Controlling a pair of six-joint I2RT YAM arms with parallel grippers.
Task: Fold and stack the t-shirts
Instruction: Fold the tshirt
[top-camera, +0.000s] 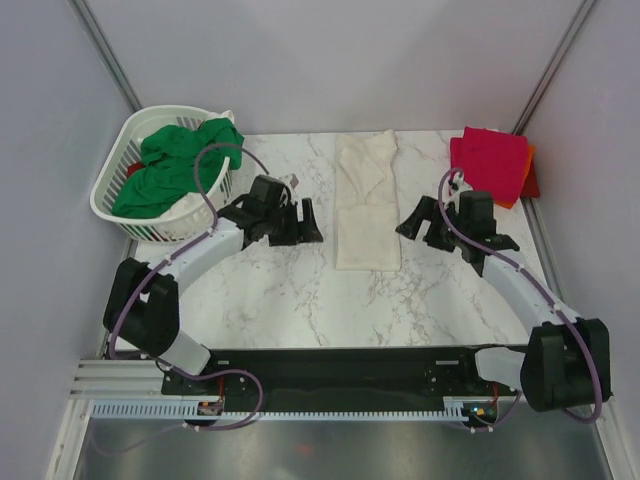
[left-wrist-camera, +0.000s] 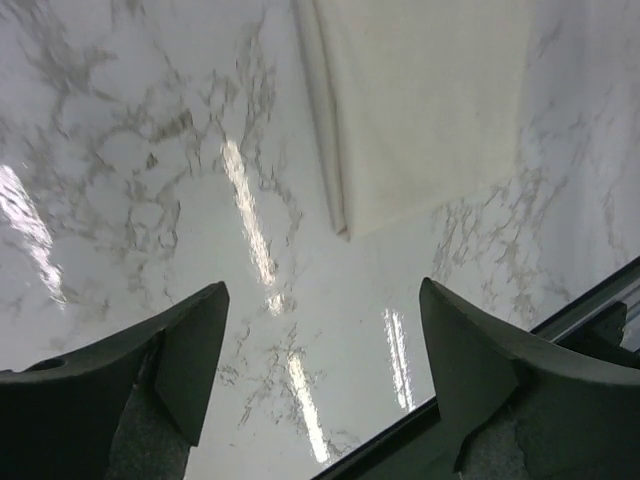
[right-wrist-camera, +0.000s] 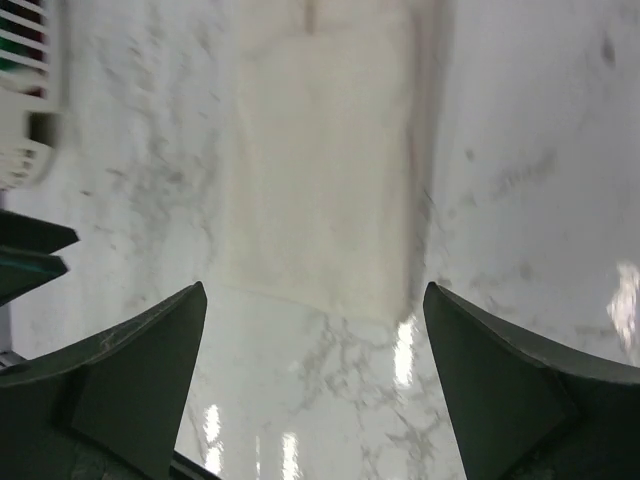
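Observation:
A cream-white t-shirt (top-camera: 366, 205) lies folded into a long narrow strip down the middle of the marble table; its near end shows in the left wrist view (left-wrist-camera: 420, 110) and in the right wrist view (right-wrist-camera: 320, 190). My left gripper (top-camera: 303, 222) hovers just left of it, open, nothing between its fingers (left-wrist-camera: 195, 350). On the strip's right side my right gripper (top-camera: 418, 222) is open and empty too. A folded crimson-pink t-shirt (top-camera: 490, 160) rests on an orange one (top-camera: 518, 185) at the far right. A bright green t-shirt (top-camera: 175, 165) fills the basket.
The white slotted laundry basket (top-camera: 120, 205) stands at the far left corner. Grey walls close in on both sides and at the back. A black rail (top-camera: 340, 365) with the arm bases runs along the near edge.

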